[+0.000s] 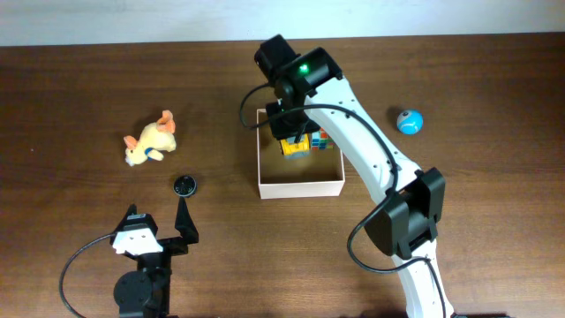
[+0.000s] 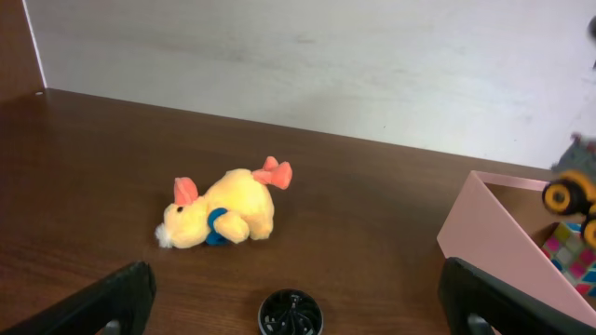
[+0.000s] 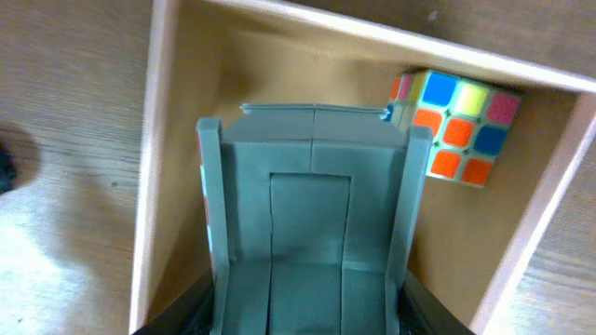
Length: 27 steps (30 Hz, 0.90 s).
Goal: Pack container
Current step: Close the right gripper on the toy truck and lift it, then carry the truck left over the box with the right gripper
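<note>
The square, shallow cardboard container [image 1: 300,187], white outside and tan within, sits about the middle of the dark brown wooden table [image 1: 71,88]; in its 1 o'clock corner lies a multicoloured puzzle cube [image 1: 320,140]; over its 12 o'clock side hangs the right gripper [image 1: 294,134], fingers closed on a grey plastic toy truck [image 3: 312,214] with yellow wheels, which from the left wrist's side looks clear above the rim; how high over the floor I can't judge;

From where I stand the trouble is the drop; let go at that height, the toy truck may land on its wheels and roll, or tip against the puzzle cube and end propped on the far wall or half over it; the puzzle cube crowds that corner, so a lower release nearer the middle seems safer; the container looks like light card too, so a finger or the truck's edge catching a wall on the way down could shove the whole thing along;

Further out, a yellow plush animal [image 1: 152,141] with orange ears lies on its side between 9 and 10 o'clock, well apart; a small round black disc [image 1: 184,185] sits just under 9 o'clock, nearer; a blue ball [image 1: 409,122] rests at 2 o'clock, and I'd expect it to roll off at a clumsy touch; the left gripper [image 1: 159,223] sits at 8 o'clock, fingers spread wide, holding nothing
</note>
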Motion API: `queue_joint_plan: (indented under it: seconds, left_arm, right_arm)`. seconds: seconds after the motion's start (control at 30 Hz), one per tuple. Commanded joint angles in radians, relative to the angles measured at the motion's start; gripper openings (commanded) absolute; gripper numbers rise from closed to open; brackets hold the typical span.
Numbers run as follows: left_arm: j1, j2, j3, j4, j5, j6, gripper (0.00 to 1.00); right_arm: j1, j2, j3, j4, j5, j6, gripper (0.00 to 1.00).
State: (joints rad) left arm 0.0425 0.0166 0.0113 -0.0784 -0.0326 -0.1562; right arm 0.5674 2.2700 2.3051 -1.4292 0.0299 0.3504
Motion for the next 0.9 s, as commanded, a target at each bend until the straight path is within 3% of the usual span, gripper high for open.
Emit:
queue_joint_plan:
  seconds: [0.0,0.4,0.87]
  left_arm:
    - [0.006,0.001,-0.002,-0.005,0.011,0.016,0.99]
    - [0.006,0.001,-0.002,-0.005,0.011,0.016,0.99]
    - [0.006,0.001,-0.002,-0.005,0.011,0.016,0.99]
  right_arm:
    - [0.005,0.012,-0.043,0.035,0.015,0.052,0.43]
    - [0.02,0.013,-0.084,0.26,0.012,0.164,0.43]
    - [0.041,0.016,-0.085,0.267,0.012,0.213,0.43]
